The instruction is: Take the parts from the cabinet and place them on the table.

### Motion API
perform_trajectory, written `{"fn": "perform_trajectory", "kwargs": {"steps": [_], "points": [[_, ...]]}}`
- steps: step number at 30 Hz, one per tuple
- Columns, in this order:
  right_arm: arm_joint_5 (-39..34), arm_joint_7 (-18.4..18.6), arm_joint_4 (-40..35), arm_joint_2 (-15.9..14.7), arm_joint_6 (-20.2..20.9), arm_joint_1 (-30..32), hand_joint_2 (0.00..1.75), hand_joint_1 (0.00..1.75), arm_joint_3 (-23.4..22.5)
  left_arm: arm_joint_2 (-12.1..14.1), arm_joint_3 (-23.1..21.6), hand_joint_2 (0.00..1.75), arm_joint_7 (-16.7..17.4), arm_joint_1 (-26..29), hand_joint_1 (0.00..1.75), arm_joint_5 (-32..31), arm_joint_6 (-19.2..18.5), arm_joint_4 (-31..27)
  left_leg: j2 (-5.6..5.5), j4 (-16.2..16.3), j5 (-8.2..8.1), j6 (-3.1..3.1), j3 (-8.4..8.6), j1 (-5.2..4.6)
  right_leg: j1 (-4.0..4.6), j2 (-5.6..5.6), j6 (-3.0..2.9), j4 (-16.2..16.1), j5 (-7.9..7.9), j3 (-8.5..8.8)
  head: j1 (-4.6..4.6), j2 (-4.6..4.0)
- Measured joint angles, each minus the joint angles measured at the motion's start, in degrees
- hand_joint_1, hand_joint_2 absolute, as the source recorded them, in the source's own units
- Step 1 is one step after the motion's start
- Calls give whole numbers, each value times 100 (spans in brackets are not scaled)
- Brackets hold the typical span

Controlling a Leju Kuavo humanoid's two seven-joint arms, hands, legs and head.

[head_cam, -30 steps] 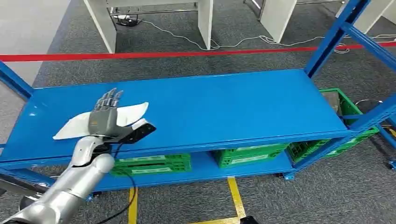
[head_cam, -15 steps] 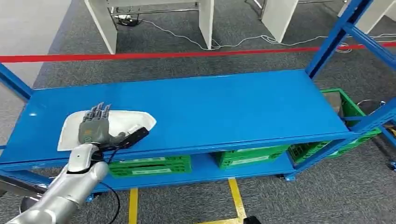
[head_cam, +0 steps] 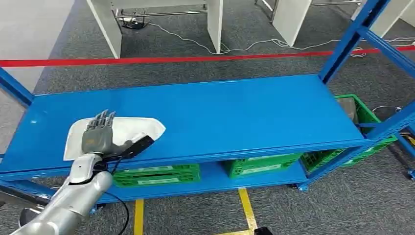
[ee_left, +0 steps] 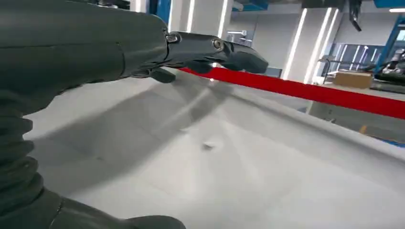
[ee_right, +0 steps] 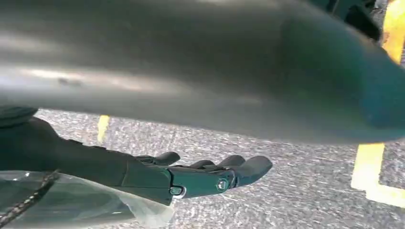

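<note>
A flat white part (head_cam: pixel 139 128) lies on the left end of the blue shelf top (head_cam: pixel 235 112). My left hand (head_cam: pixel 99 136) is over the part's near side with its fingers stretched out straight. In the left wrist view the fingers (ee_left: pixel 215 47) hover a little above the white part (ee_left: pixel 239 167) and cast a shadow on it. The thumb lies low at the part's near edge. My right hand (ee_right: pixel 191 179) hangs over the grey floor with its fingers apart and nothing in it.
Green crates (head_cam: pixel 156 174) (head_cam: pixel 259 163) stand on the lower shelf, and another green crate (head_cam: pixel 362 112) is past the right end. Blue uprights (head_cam: pixel 350 44) rise at the right and left. Red tape (head_cam: pixel 195 58) crosses the floor behind.
The white part was tilted up in my left hand a second ago; it now lies flat on the shelf. The hand has come down and slightly left with it.
</note>
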Motion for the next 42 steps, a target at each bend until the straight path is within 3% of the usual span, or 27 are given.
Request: {"fn": "perform_trajectory", "kwargs": {"steps": [1,2,3,6,7,8,9,11,13,15,17,18,21,22,23,24,26,28,31,33,34,36,37,38,39,41,42], "points": [[7,9,0,0,2,-2,0,0,0,-7,0,175,-7,-3,0,-2,31,0,1,-48,27,46,16,22,15,2,45,-13,-5,16,4,0],[18,17,0,0,7,2,0,0,0,-15,2,0,-13,-2,0,-2,65,0,14,-86,53,84,46,50,-3,5,63,49,-74,-42,-2,0],[20,20,0,0,6,2,0,0,0,-17,9,0,-15,-6,0,-4,100,0,16,-86,54,117,47,51,-5,-8,78,278,-251,-141,24,0],[41,13,0,0,6,7,0,0,0,-55,28,0,-103,80,0,-22,336,0,25,-81,54,138,19,37,-14,-8,112,1634,-849,-787,35,0],[52,13,0,0,7,18,0,0,0,-66,33,0,-125,122,0,-31,405,0,26,-80,54,138,19,34,-15,-7,123,1845,-857,-899,31,0],[57,13,0,-2,4,24,0,0,-2,-77,33,0,-144,148,0,-35,444,0,24,-79,54,138,22,34,-15,-8,121,1735,-724,-853,31,0],[74,13,0,-2,4,20,0,0,-4,-90,42,0,-188,169,0,-61,542,0,21,-75,54,137,25,35,-15,-8,111,1369,-484,-683,37,0],[116,4,0,-2,4,6,0,0,-26,-140,116,0,-341,241,0,-232,743,-92,18,-63,40,116,40,35,-16,-24,77,324,5,-164,35,0],[157,-4,0,0,6,-7,0,0,-50,-256,328,0,-626,395,0,-505,815,-423,15,-17,30,58,-3,-9,-6,-15,44,15,-54,26,22,0],[225,-2,0,0,9,10,0,0,-85,-413,573,0,-881,546,0,-757,820,-755,18,-38,55,6,-7,4,12,-3,11,45,-54,-4,28,0],[258,4,0,4,22,13,0,0,-96,-514,779,0,-957,619,0,-916,824,-991,17,5,-6,-57,-15,18,-33,-14,-83,-17,-4,26,26,0],[273,4,0,4,26,5,0,0,-103,-553,857,0,-966,626,0,-951,830,-1067,18,180,-144,-86,-79,16,-30,-14,-111,-20,-3,33,4,0],[304,22,0,4,50,0,0,0,-122,-614,1008,0,-968,691,0,-995,833,-1169,18,1482,-764,-146,-645,35,-20,-21,-153,-16,-16,34,-2,0],[315,22,0,4,65,4,0,0,-127,-625,1042,0,-979,727,0,-1010,833,-1187,18,1744,-821,-153,-760,35,-19,-18,-154,-12,-17,36,-7,0],[323,20,0,4,81,5,0,0,-129,-642,1066,0,-988,758,0,-1014,833,-1204,18,1727,-732,-150,-747,35,-18,-13,-154,-10,-18,43,-4,0],[343,20,0,4,105,8,0,0,-129,-654,1082,0,-1001,765,0,-1023,833,-1213,18,1459,-524,-135,-626,35,-15,-8,-153,-4,-19,48,-7,0],[400,22,0,7,166,2,0,0,-133,-671,1117,0,-1023,760,0,-1027,833,-1250,18,424,4,-73,-133,31,-12,-5,-136,-1,-34,77,-7,0],[400,26,0,7,192,-4,0,0,-133,-704,1130,0,-1016,746,0,-1047,835,-1255,17,-36,-5,-29,81,-3,29,-6,-90,26,-54,44,-2,0],[396,41,0,7,197,-8,0,0,-136,-728,1139,0,-962,751,0,-1082,839,-1255,12,-23,-9,32,37,-19,11,-16,-1,-23,-23,37,7,0],[396,50,0,7,197,-7,0,0,-140,-741,1141,0,-903,722,0,-1075,839,-1244,26,-116,41,109,85,41,18,-21,57,96,-156,-46,11,0],[398,50,0,7,197,-8,0,0,-140,-752,1141,0,-890,704,0,-1075,839,-1233,26,-116,45,137,77,44,13,-20,73,400,-350,-180,54,0],[398,52,0,7,194,-7,0,0,-140,-756,1141,0,-881,712,0,-1075,839,-1200,35,-115,37,151,66,33,-6,-20,103,1364,-766,-641,52,0],[398,57,0,7,194,1,0,0,-140,-756,1141,175,-874,717,0,-1071,839,-1183,36,-110,37,151,60,32,-6,-20,118,1707,-859,-818,59,0],[398,57,0,7,192,12,0,0,-140,-756,1141,175,-861,716,0,-1042,839,-1158,35,-109,37,151,62,32,-8,-20,124,1759,-800,-857,57,0],[402,57,0,7,186,13,0,0,-142,-750,1141,175,-850,707,0,-995,839,-1115,33,-108,36,150,66,33,-11,-21,125,1561,-623,-772,61,0],[426,57,0,7,186,-2,0,0,-142,-730,1135,175,-905,636,0,-755,839,-936,27,-102,26,133,85,37,-20,-32,104,586,-87,-304,59,0],[444,59,0,7,188,-9,0,0,-142,-706,1121,175,-929,585,0,-686,839,-837,26,-92,13,109,86,34,-23,-46,94,110,40,-86,59,0]]}}
